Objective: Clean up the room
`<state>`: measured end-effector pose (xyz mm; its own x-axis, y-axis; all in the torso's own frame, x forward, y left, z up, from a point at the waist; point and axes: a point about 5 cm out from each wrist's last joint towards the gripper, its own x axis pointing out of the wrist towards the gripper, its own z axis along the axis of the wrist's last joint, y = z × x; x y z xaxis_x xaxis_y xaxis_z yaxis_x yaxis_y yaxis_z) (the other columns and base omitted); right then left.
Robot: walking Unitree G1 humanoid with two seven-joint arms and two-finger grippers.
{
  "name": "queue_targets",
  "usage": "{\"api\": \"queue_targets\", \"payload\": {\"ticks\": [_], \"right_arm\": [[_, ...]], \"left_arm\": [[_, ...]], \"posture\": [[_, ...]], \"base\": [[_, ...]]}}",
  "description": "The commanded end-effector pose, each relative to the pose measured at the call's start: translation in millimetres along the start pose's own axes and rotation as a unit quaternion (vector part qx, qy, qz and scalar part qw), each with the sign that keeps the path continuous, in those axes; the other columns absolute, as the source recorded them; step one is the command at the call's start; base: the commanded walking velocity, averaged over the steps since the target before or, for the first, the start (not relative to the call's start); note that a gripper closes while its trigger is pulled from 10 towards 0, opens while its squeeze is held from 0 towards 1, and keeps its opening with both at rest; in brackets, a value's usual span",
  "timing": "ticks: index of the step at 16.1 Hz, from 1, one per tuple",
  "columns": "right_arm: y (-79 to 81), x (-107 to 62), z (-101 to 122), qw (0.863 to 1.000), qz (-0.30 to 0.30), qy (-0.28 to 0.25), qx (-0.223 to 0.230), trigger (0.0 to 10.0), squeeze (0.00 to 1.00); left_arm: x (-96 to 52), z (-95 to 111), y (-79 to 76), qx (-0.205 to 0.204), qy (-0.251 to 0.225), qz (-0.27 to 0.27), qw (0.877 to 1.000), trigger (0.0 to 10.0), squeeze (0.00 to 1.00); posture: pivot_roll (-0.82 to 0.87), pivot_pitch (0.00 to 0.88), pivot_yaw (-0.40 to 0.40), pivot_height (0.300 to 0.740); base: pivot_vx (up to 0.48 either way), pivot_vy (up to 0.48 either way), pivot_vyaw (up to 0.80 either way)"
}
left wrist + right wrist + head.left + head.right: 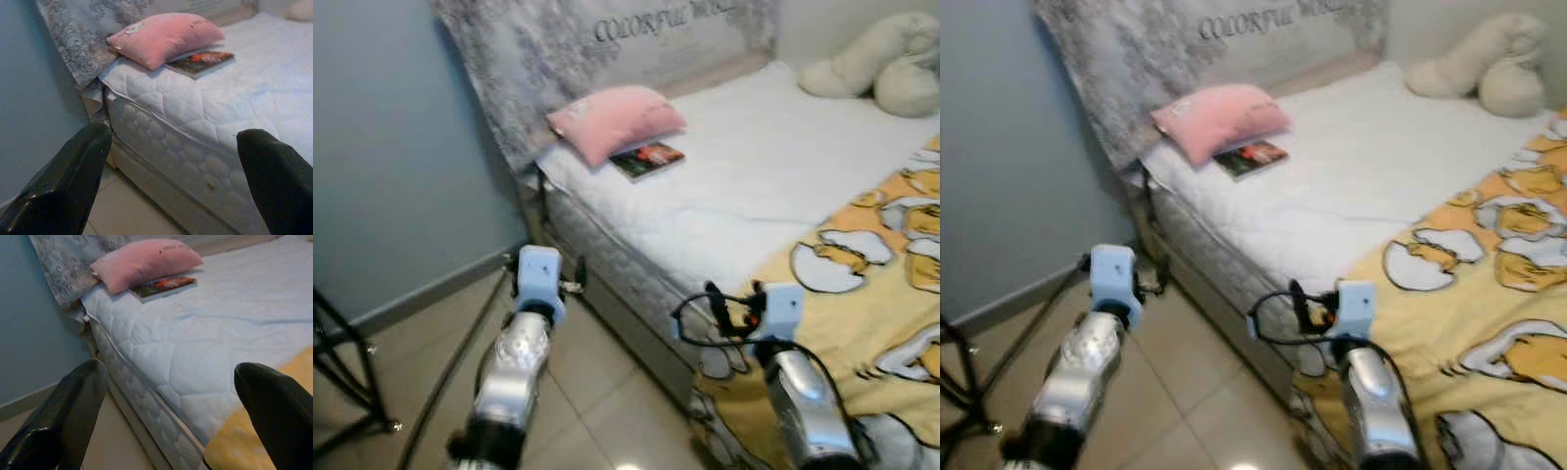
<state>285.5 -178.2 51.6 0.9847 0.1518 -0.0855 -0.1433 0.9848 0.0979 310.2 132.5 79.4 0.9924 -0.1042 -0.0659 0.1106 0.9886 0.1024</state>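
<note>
A pink pillow (617, 119) lies at the head of the bed, on the white quilted mattress (754, 186). A book (648, 159) with a dark, colourful cover rests flat beside it, partly tucked under the pillow's edge. My left gripper (173, 132) is open and hangs over the floor, short of the bed's corner. My right gripper (170, 366) is also open, at the mattress edge by the yellow blanket (871, 294). Both hold nothing. The pillow (164, 36) and book (200, 61) lie ahead of the left fingers.
A cream plush toy (881, 64) sits at the far side of the bed. A grey patterned headboard cover (538, 59) stands behind the pillow. A black stand (342, 377) is on the tiled floor (597, 392) by the blue wall (391, 147).
</note>
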Motion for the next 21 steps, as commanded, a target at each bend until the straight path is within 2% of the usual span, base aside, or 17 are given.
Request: {"api": "queue_targets", "payload": {"ticks": [1,3,4,5,7,12,17,19,21], "right_arm": [[-1.1,-2.4,-2,1.0,0.0,0.005,0.008,10.0,0.01],[-2.6,-3.9,-5,1.0,-0.001,0.011,0.012,10.0,0.01],[0.1,-3.2,-6,1.0,0.004,0.01,0.017,10.0,0.01],[2.8,-2.3,-6,1.0,0.008,0.006,0.028,10.0,0.02],[8.1,1.1,-4,1.0,0.018,0.005,0.026,10.0,0.02],[5.3,0.9,-10,0.999,0.006,0.029,0.025,10.0,0.0],[3.9,-1.3,-12,0.999,0.001,0.028,0.022,10.0,0.02],[3.8,-0.1,-12,0.999,-0.001,0.032,0.018,10.0,0.02],[4.5,1.5,-12,0.999,0.007,0.035,0.013,10.0,0.02]], "left_arm": [[-8.2,-7,4.6,0.021,0.01,0.001,1.0,10.0,0.0],[-11.8,-12,7.0,0.022,0.017,0.0,1.0,10.0,0.0],[-6.9,-5,6.2,-0.022,0.005,-0.008,1.0,10.0,0.0],[-4.2,1,6.8,-0.034,-0.008,-0.009,0.999,10.0,0.0],[0.9,8,11.0,-0.029,-0.007,0.016,0.999,10.0,0.0],[1.9,9,8.7,-0.023,-0.005,0.009,1.0,10.0,0.0],[4.8,11,10.4,-0.019,-0.005,0.017,1.0,10.0,0.0],[7.8,14,16.2,-0.045,-0.008,0.022,0.999,10.0,0.0],[8.6,15,15.9,-0.044,-0.011,0.015,0.999,10.0,0.0]], "posture": [[0.15,0.0,0.032,0.74],[0.16,0.0,0.029,0.74],[0.17,0.0,0.03,0.74],[0.17,0.0,0.031,0.74],[0.17,0.0,0.03,0.74],[0.17,0.0,0.032,0.74],[0.18,0.0,0.024,0.74],[0.19,0.0,0.009,0.74],[0.19,0.0,0.008,0.74]], "base": [[0.0,0.0,0.58],[0.0,0.0,0.58],[0.0,0.0,0.58],[0.262,0.0,0.58],[0.48,0.0,0.55],[0.48,0.0,0.44],[0.48,0.0,0.43],[0.48,0.0,0.48],[0.48,0.0,0.48]]}}
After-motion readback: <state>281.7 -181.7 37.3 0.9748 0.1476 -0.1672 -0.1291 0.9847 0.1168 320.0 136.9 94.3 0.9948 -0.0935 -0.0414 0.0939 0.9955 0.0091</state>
